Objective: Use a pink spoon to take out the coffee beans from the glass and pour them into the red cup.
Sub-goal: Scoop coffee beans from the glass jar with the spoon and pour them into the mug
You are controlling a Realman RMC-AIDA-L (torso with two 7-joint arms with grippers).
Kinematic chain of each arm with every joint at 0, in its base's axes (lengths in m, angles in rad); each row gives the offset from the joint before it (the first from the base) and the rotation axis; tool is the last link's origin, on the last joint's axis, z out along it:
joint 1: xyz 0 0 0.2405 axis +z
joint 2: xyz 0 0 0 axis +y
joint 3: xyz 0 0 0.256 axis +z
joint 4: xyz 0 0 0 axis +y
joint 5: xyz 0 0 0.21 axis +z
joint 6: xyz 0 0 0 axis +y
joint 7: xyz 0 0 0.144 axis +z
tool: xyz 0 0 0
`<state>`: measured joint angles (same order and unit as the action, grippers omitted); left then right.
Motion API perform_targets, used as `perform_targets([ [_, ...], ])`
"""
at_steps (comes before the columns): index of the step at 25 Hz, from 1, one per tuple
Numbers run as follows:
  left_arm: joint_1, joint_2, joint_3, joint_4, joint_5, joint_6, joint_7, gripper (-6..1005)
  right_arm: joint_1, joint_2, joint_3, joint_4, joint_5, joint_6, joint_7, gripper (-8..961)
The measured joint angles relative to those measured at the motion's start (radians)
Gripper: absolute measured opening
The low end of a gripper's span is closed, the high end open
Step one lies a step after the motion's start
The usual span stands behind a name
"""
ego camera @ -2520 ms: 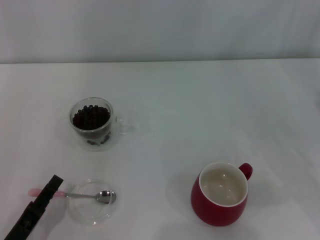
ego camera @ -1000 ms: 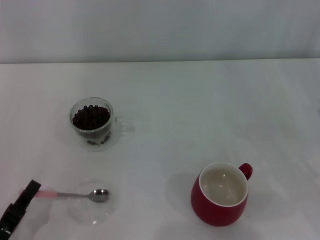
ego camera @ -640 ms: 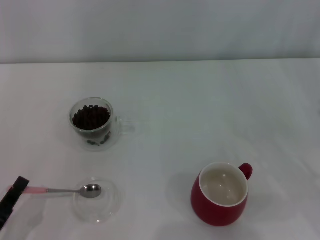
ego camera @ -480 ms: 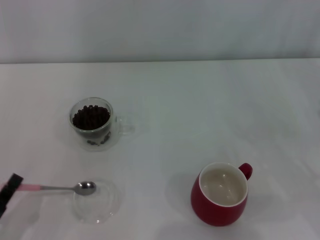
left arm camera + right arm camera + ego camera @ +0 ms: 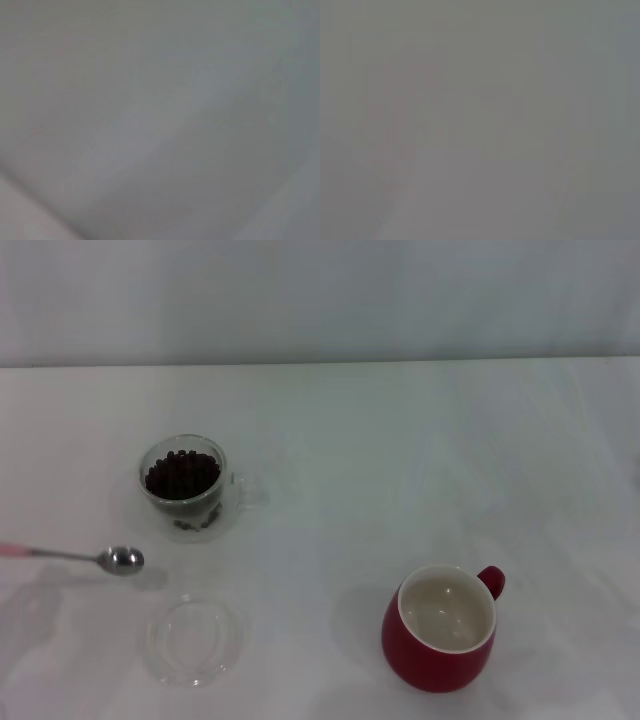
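Neither of my tools is in view, so I cannot tell their grip. The pink spoon [image 5: 75, 557] juts in level from my left, its bowl between the glass [image 5: 186, 485] of coffee beans [image 5: 182, 474] and a clear saucer [image 5: 195, 640]. The red cup [image 5: 440, 628] stands well right on the bench [image 5: 400, 460].

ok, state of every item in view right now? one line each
pink spoon: lifted off the table, bowl empty, handle running out of the head view's left edge
glass: upright, full of beans
coffee beans: all in the glass, none scooped
red cup: upright, no beans inside
clear saucer: flat on the table, nothing on it
left end effector: out of view
right end effector: out of view
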<state>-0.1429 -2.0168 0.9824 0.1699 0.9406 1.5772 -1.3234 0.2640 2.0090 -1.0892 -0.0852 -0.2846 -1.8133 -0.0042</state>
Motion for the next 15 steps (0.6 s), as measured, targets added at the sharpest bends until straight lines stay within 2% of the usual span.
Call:
perform_targets([
  [3, -0.033, 0.029, 0.001, 0.061, 0.024, -0.009, -0.041, 134, 0.003, 0.001, -0.01, 0.026, 0.0, -0.016, 0.003, 797],
  [10, -0.147, 0.139, 0.0, 0.184, 0.121, -0.092, -0.214, 134, 0.008, 0.005, -0.035, 0.074, -0.002, -0.046, 0.006, 798],
  [13, -0.2, 0.179, -0.002, 0.254, 0.186, -0.129, -0.301, 133, 0.009, 0.006, -0.062, 0.08, -0.002, -0.06, 0.008, 796],
  [15, -0.233, 0.197, -0.005, 0.293, 0.235, -0.16, -0.347, 133, 0.01, 0.008, -0.08, 0.081, -0.002, -0.074, 0.014, 795],
])
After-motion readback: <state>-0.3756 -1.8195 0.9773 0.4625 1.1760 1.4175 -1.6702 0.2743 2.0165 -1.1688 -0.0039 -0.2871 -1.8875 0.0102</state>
